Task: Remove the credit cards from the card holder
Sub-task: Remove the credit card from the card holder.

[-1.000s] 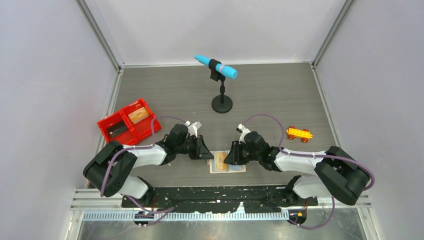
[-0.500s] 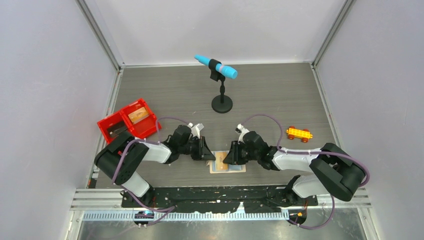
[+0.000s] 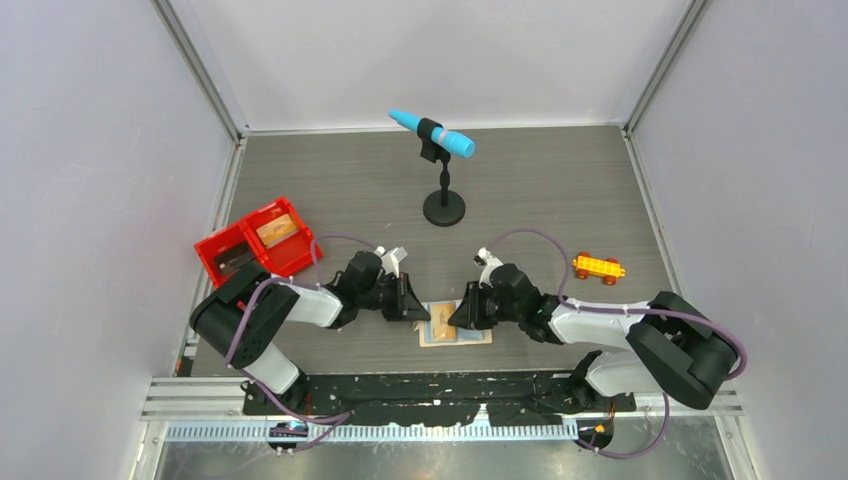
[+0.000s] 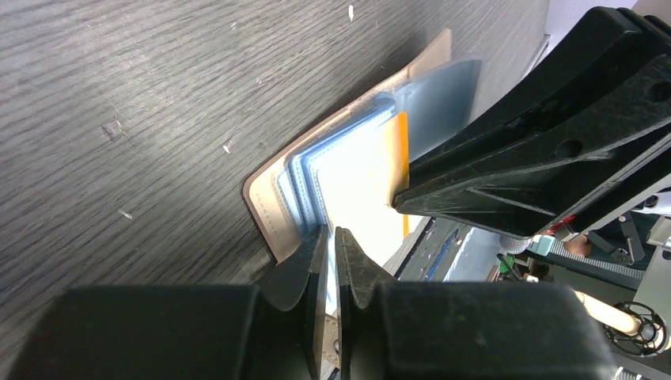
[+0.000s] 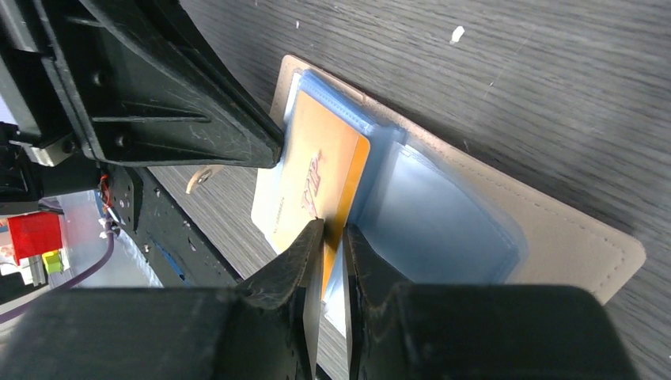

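The tan card holder (image 3: 478, 336) lies open on the table between my two grippers. My left gripper (image 3: 424, 311) is shut on the edge of one of the holder's clear blue-grey sleeves (image 4: 312, 186); the left wrist view (image 4: 332, 231) shows the thin sheet pinched between its fingers. My right gripper (image 3: 456, 317) is shut on the tan-orange credit card (image 5: 316, 174); the right wrist view (image 5: 332, 226) shows the card sticking partly out of its sleeve. The holder's tan leather shows in both wrist views (image 4: 265, 210) (image 5: 570, 237). The card's orange edge (image 4: 402, 150) shows in the left wrist view.
A red two-compartment tray (image 3: 262, 258) stands at the left, with a dark flat piece (image 3: 237, 260) and a tan flat piece (image 3: 277, 230) in it. A blue microphone on a black stand (image 3: 443, 205) stands at the back middle. An orange-yellow toy car (image 3: 598, 267) sits at the right.
The left arm's elbow has swung inward to the right. Both grippers stay at the holder, almost unmoved.
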Tool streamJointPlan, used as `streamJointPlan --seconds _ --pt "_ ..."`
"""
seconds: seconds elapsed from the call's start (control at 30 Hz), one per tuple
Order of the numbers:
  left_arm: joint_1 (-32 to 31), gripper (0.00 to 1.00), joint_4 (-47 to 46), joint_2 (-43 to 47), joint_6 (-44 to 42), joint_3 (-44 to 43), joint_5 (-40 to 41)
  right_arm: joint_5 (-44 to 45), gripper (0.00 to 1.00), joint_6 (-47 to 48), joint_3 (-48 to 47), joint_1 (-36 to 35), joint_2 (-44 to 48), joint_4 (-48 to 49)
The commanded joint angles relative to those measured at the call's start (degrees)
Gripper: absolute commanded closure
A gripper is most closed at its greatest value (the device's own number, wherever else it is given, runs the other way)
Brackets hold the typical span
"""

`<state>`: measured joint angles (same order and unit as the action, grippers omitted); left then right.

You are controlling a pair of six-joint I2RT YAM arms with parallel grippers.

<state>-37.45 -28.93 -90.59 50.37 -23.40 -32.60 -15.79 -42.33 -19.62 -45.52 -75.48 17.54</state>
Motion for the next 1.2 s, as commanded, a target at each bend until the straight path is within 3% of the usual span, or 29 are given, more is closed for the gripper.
streamJointPlan --seconds 0.0,0.17,0.4,0.5,0.6,0.67,0.73,0.83,0.9,1.03,1.13,1.17 --pt "-0.69 0.89 2.76 -1.82 -3.12 -0.04 3.07 -1.94 0.95 0.36 -0.39 0.06 3.13 4.62" --pt "-0.69 0.89 4.72 -3.38 -4.4 -0.64 3.47 -1.94 0.84 -0.18 -0.51 0.38 3.92 3.99" --pt "-0.63 0.89 3.9 -4.44 -4.4 -0.33 3.43 -4.02 0.85 -1.82 0.59 0.84 4.09 6.44" --pt "-0.65 0.89 3.88 -4.25 -4.4 -0.21 3.42 -4.1 0.74 -2.16 0.73 1.16 4.22 6.29" --pt "-0.62 0.89 3.94 -3.98 -4.57 -0.07 3.58 -4.07 0.8 -2.57 1.15 1.4 4.47 6.74" --pt "-0.61 0.89 4.21 -4.1 -4.61 -0.19 3.64 -4.07 0.92 -2.66 1.36 1.65 4.73 6.91" --pt "-0.68 0.89 4.3 -4.24 -4.65 -0.48 3.43 -4.12 0.94 -2.93 1.74 2.06 5.19 6.97" --pt "-0.62 0.89 4.53 -4.15 -4.66 -0.68 3.42 -4.11 0.92 -3.27 2.2 2.56 6.32 6.54" --pt "-0.68 0.89 4.7 -4.0 -4.73 -0.68 3.46 -3.64 0.8 -3.26 2.61 2.7 7.18 5.91" --pt "-0.67 0.89 4.76 -3.77 -4.67 -0.6 3.42 -3.69 0.94 -3.03 3.01 2.78 7.48 6.35" --pt "-0.64 0.89 4.82 -3.64 -4.75 -0.35 3.64 -3.53 0.95 -3.56 2.93 2.91 6.98 6.57" --pt "-0.64 0.89 4.84 -3.68 -4.8 -0.26 3.68 -3.32 0.89 -3.69 2.88 2.94 6.92 6.35"
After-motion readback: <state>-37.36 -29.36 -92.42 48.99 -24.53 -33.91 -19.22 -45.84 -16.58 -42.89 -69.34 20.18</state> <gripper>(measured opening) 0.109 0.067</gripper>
